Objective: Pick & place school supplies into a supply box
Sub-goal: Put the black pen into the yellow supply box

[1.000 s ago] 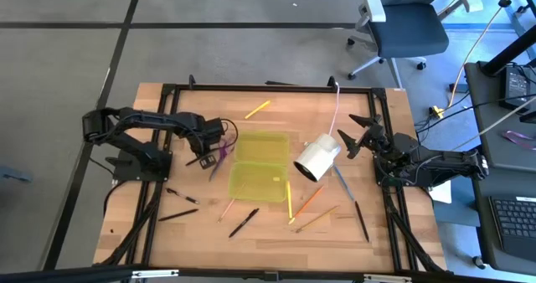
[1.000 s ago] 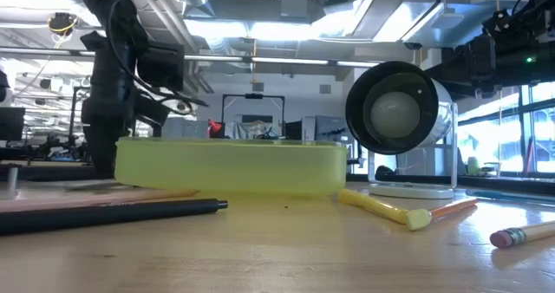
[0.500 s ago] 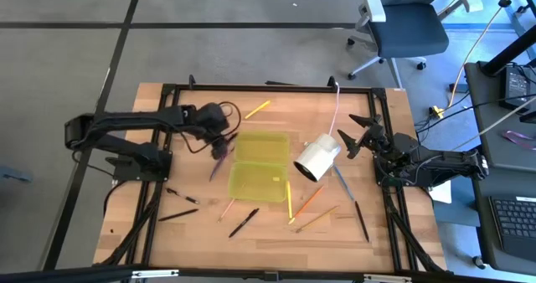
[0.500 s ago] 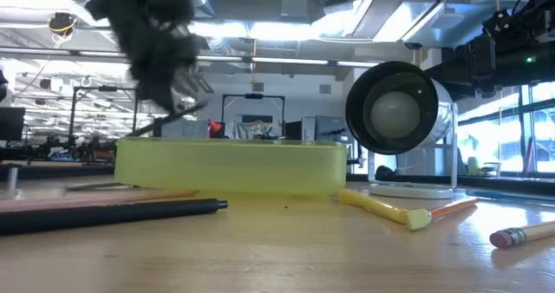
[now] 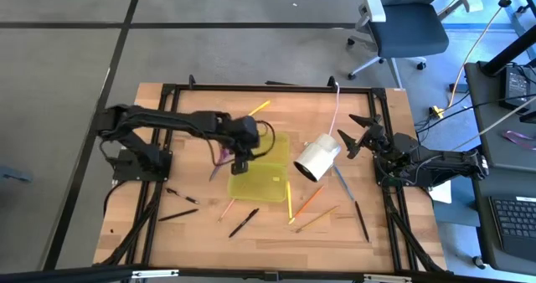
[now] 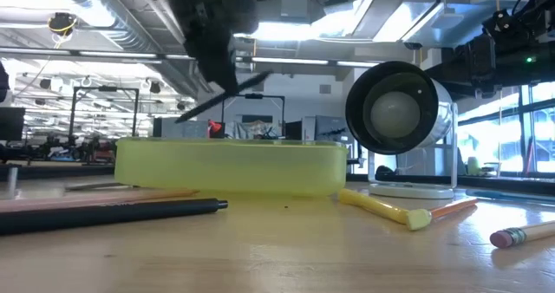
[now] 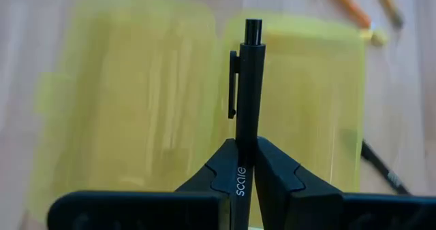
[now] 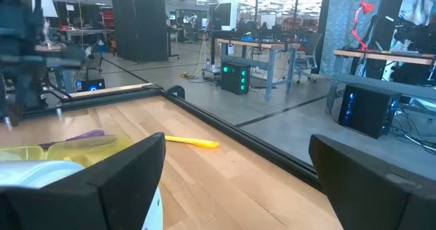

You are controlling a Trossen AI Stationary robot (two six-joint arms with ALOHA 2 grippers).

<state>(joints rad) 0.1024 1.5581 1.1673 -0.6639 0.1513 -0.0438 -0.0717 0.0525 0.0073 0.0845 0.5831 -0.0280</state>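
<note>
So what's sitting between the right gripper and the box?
The white lamp stands between the open right gripper and the box, plain in the high view.

My dark fingers point(image 7: 272, 172) pinch a black pen point(image 7: 247, 97) with white lettering, over the translucent yellow-green supply box point(image 7: 136, 107); beneath lies the pale wood-grain counter point(image 5: 184, 120), with a yellow marker point(image 5: 257, 109).

The left claw point(image 5: 242, 153) has swung from the tabletop's left side to above the supply box point(image 5: 268, 176). It has carried the clamped black pen point(image 7: 248, 87) up and over the box's left edge.
</note>
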